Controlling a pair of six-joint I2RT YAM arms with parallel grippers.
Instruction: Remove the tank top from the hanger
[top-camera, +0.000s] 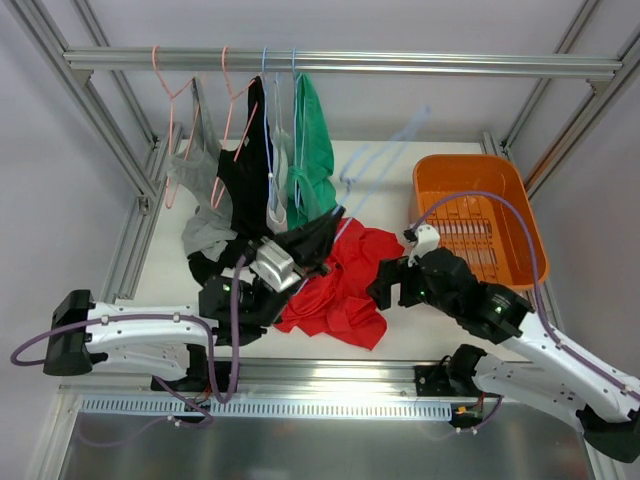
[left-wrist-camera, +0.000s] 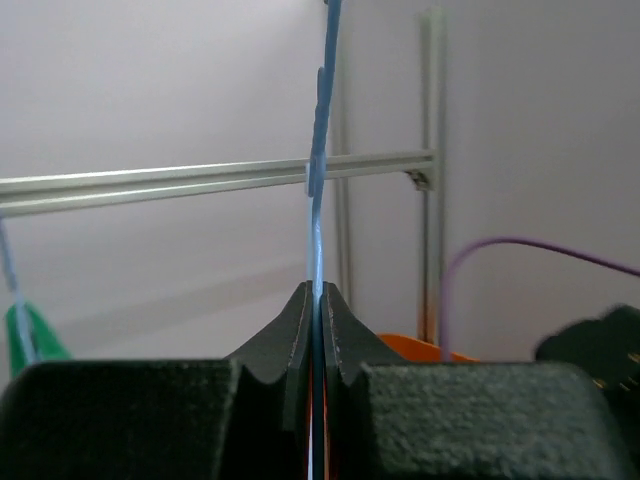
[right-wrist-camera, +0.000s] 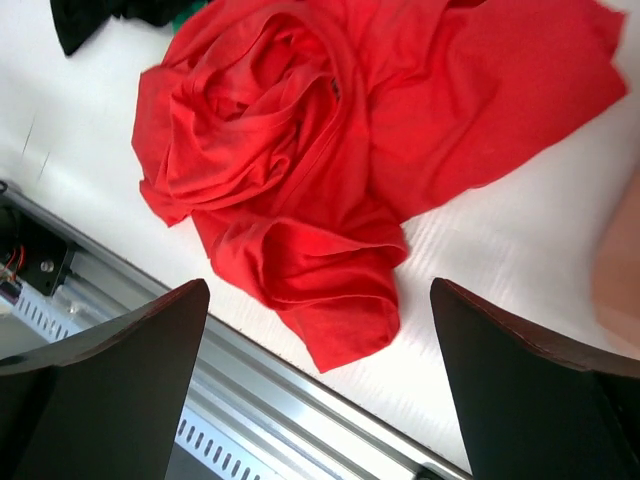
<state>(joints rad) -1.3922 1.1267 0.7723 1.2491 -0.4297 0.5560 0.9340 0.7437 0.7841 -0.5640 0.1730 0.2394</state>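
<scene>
Right gripper (right-wrist-camera: 318, 300) is spread above red tank top (right-wrist-camera: 300, 130), judged off; blue hanger (left-wrist-camera: 317, 220) is pinched by left gripper (left-wrist-camera: 316, 298); hanger to be set aside next.

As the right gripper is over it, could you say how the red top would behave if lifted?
The red top lies crumpled in soft folds, so it is probably floppy and would sag from one pinch. It looks thin, so likely light. Pushed, it would probably bunch up rather than slide whole.
</scene>
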